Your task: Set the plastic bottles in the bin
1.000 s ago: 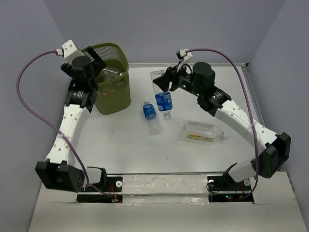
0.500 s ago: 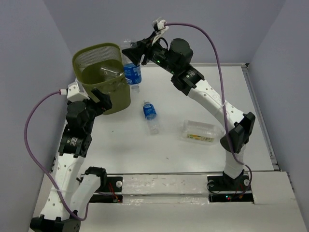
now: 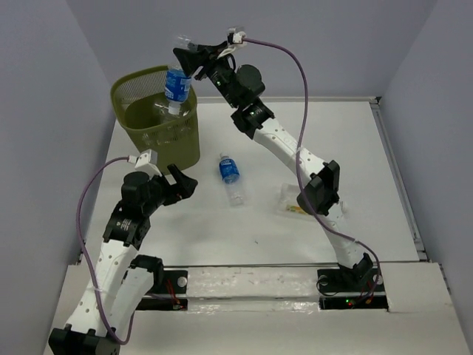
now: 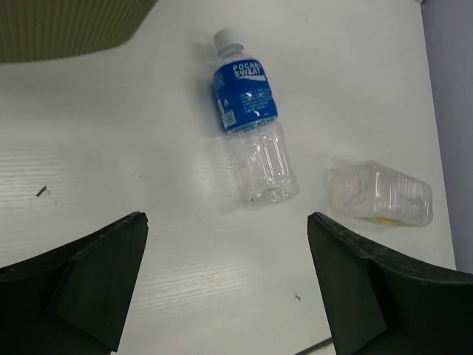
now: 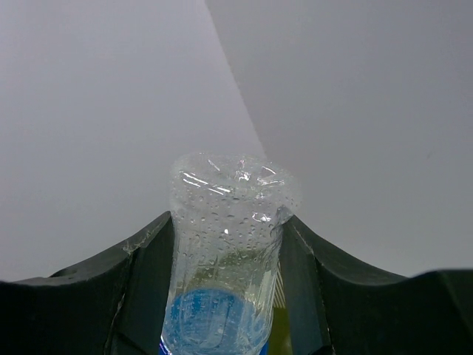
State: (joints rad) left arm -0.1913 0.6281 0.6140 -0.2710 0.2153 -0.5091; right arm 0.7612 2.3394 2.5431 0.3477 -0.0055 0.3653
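Observation:
The olive-green mesh bin (image 3: 133, 85) stands at the back left with clear bottles (image 3: 164, 117) inside. My right gripper (image 3: 182, 58) is shut on a clear blue-labelled bottle (image 3: 176, 85), held cap down over the bin's right rim; the wrist view shows its base (image 5: 225, 244) between the fingers. My left gripper (image 3: 177, 185) is open and empty, low over the table, left of a blue-labelled bottle (image 3: 230, 176) lying flat, also in its wrist view (image 4: 251, 126). A larger squarish bottle (image 4: 380, 194) lies further right, partly hidden by the right arm from above (image 3: 290, 201).
Grey walls enclose the table on three sides. The right arm (image 3: 284, 148) stretches diagonally across the table's middle. A raised strip (image 3: 251, 277) runs along the near edge between the arm bases.
My right gripper carried the blue-labelled bottle left and up, from the table's middle to over the bin's rim. My left arm drew back from the bin toward the near edge.

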